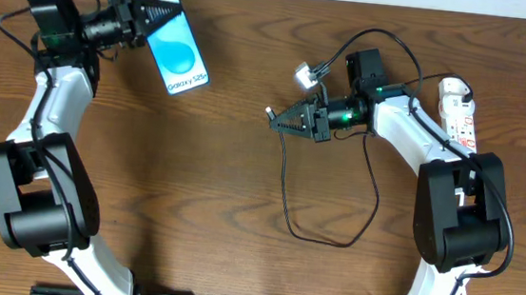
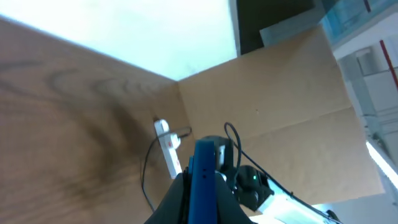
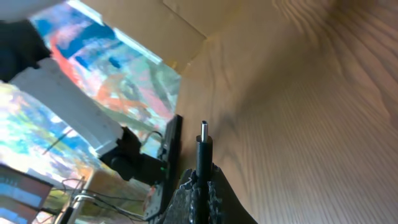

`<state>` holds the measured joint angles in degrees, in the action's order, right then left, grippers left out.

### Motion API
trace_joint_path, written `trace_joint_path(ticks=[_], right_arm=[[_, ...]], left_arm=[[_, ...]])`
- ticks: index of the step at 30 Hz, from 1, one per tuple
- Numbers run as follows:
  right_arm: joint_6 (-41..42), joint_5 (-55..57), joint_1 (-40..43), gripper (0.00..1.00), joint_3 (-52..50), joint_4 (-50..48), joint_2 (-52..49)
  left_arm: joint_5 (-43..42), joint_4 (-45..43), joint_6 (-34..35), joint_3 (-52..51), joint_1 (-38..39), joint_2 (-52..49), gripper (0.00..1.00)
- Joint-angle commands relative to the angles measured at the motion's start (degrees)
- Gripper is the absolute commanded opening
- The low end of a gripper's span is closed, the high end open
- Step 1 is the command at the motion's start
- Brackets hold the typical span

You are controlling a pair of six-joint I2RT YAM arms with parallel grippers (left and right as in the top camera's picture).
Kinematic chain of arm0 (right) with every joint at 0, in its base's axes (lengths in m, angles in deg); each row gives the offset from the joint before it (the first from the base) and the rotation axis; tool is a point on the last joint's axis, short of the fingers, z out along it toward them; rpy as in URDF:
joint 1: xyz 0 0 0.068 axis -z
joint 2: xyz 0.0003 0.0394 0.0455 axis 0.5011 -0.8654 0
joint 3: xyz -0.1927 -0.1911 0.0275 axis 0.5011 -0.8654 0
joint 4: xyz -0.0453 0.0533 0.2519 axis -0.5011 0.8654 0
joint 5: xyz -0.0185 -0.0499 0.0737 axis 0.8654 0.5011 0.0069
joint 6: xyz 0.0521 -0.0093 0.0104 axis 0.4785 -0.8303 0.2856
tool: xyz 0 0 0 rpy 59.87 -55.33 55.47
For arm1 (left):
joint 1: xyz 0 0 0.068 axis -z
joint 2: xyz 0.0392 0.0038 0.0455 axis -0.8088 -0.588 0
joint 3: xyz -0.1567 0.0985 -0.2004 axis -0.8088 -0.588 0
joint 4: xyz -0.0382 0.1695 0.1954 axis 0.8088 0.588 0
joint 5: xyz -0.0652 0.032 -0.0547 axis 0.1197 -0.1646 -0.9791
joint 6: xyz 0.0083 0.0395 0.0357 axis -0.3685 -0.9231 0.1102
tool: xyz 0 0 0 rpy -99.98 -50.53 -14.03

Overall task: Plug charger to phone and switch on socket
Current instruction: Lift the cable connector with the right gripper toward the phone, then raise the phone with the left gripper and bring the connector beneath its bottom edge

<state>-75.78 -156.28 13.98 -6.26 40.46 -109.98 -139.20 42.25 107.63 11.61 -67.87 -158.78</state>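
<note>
Phone (image 1: 183,59) slim, glossy blue, pinched in left claw (image 1: 160,12); right claw (image 1: 282,121) clamps charger (image 3: 203,144) plug.

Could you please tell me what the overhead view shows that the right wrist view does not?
Only overhead: the phone, blue screen up, in the left gripper, the socket, and the charger cable's loop. Only right wrist: the plug with its metal tip close up, sticking out past the fingers. Both: the right gripper shut on the plug, over the wooden table.
</note>
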Motion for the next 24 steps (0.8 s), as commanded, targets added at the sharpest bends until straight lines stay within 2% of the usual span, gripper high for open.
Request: trace_joint_path(ticks=[1, 5, 7, 13, 19, 24], right_arm=[[4.9, -5.81, -0.39, 0.01, 0.72, -1.79, 2.01], [10.93, -6.36, -0.46, 0.01, 0.74, -5.03, 2.01], [12.85, -6.47, -0.5, 0.01, 0.74, -6.45, 2.01], [18.56, -6.47, -0.57, 0.01, 0.74, -12.13, 2.01], [28.44, -5.35, -1.42, 0.01, 0.74, -23.08, 2.01], [33.79, -3.74, -1.95, 0.01, 0.74, -28.44, 2.01]], left_arm=[[0.9, -8.15, 10.27, 0.17, 1.36, 1.68, 0.08], [2.86, -20.46, 19.06, 0.17, 2.34, 1.68, 0.08], [3.69, -23.56, 21.24, 0.17, 2.75, 1.68, 0.07], [5.38, -23.98, 21.64, 0.17, 4.48, 1.68, 0.08], [8.59, -23.98, 21.55, 0.17, 6.99, 1.68, 0.07], [9.38, -23.96, 21.57, 0.17, 7.93, 1.68, 0.07]])
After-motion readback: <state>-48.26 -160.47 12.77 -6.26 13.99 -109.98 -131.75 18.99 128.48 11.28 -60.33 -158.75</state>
